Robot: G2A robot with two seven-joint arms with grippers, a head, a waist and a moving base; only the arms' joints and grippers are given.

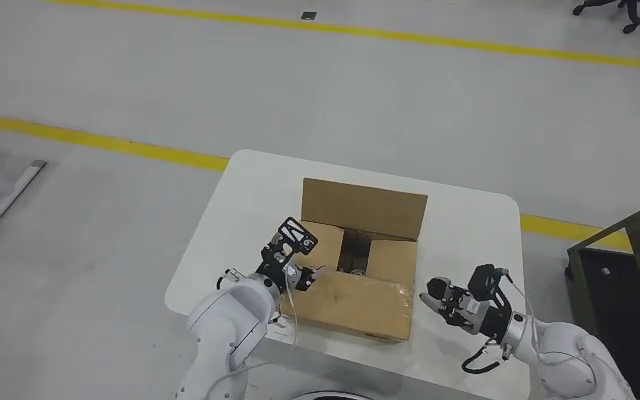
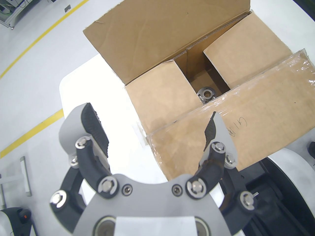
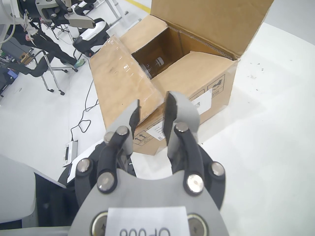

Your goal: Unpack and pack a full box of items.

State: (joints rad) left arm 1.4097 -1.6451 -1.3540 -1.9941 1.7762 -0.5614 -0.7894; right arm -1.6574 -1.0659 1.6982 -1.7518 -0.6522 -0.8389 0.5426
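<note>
A brown cardboard box (image 1: 365, 210) stands in the middle of the white table (image 1: 470, 230). Its far flap is upright, the two side flaps are folded inward, and the taped near flap (image 2: 246, 124) lies folded inward over them. Down in the gap lies a round metal part (image 2: 206, 94), which the right wrist view shows as a dark round item (image 3: 157, 63). My left gripper (image 1: 290, 245) (image 2: 152, 121) hangs open over the box's near left corner, holding nothing. My right gripper (image 1: 437, 297) (image 3: 152, 104) sits beside the box's near right corner, its fingers a narrow gap apart and empty.
A dark green rack (image 1: 605, 265) stands off the table's right side. The table's near edge runs close under both arms. Bare tabletop lies to the right of the box (image 3: 258, 124) and along its left side (image 2: 98, 74).
</note>
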